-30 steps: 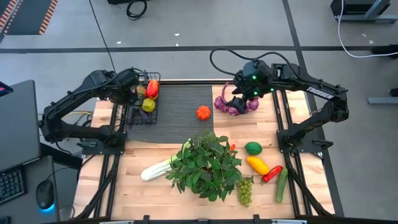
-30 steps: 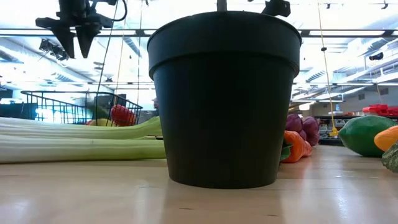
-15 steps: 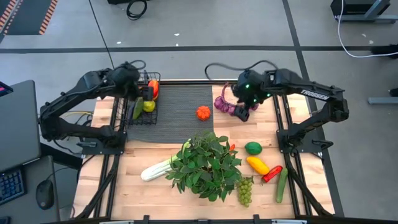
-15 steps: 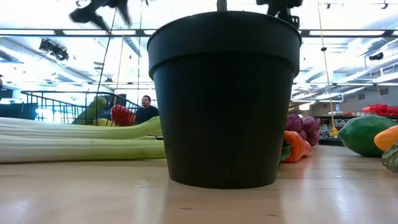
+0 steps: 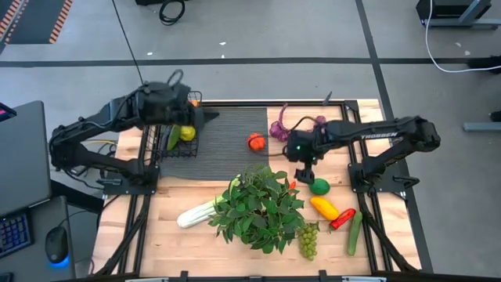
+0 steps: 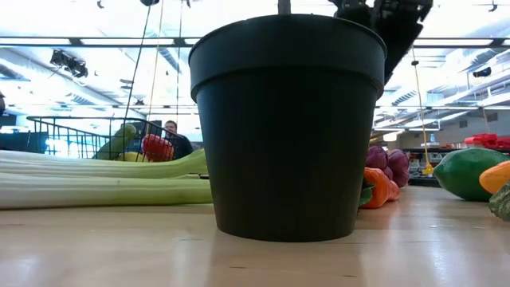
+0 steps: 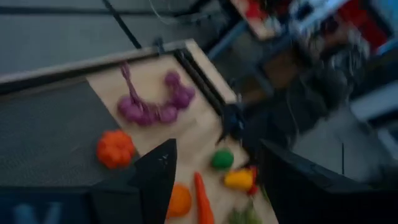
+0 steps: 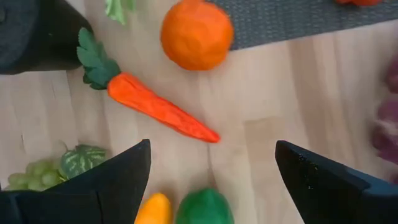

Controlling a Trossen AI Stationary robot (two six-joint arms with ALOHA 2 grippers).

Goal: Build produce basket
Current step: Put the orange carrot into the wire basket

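Two grippers are up: your right gripper is wide open over the carrot, your left gripper, empty, beside the basket.

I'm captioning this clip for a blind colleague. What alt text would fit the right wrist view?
The right pincer hangs open over a wooden table, its two dark fingers framing a toy carrot. An orange lies beyond the carrot beside a dark ribbed mat; a lime, a yellow pepper and green grapes show near the fingers.

carrot orange, green top | bulb string purple | mat dark ribbed
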